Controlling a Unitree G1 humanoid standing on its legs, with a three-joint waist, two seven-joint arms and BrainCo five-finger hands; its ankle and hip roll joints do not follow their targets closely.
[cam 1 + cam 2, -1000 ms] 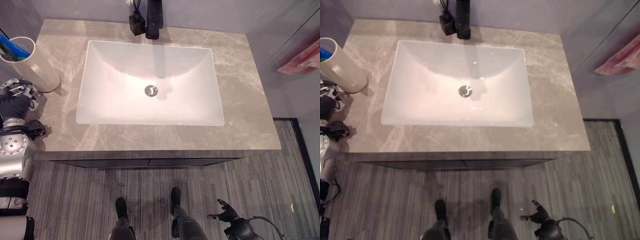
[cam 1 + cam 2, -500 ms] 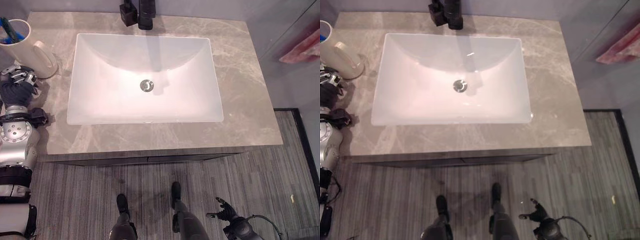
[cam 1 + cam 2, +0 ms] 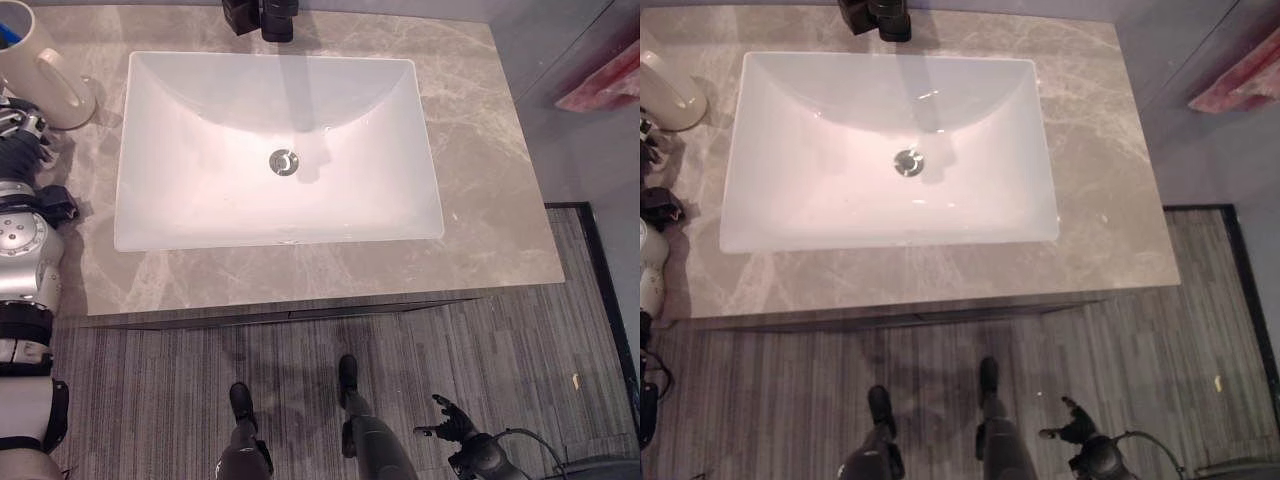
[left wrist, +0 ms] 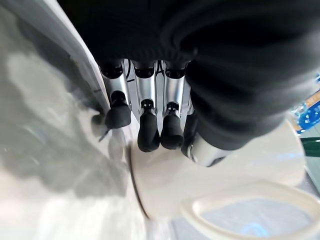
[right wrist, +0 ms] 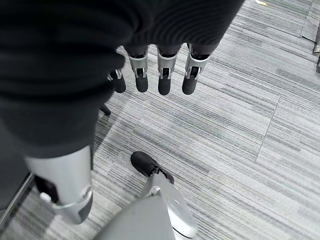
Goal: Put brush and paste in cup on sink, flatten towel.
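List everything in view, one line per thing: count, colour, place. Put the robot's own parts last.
Cream ceramic cup with a handle: one, cream, far left corner of the countertop, blue item showing at its rim.
White rectangular sink basin: one, white, set in the middle of the countertop, with a round metal drain.
Grey marbled stone countertop: one, grey-beige, around the basin.
Black tap: one, black, behind the basin.
Small black container: one, black, just left of the tap.
Pink towel: one, pink-red, off to the right, beyond the countertop.
Grey striped carpet: grey, in front of the counter.
Left hand: fingers closed, at the cup.
Right hand: fingers relaxed, low over the carpet.
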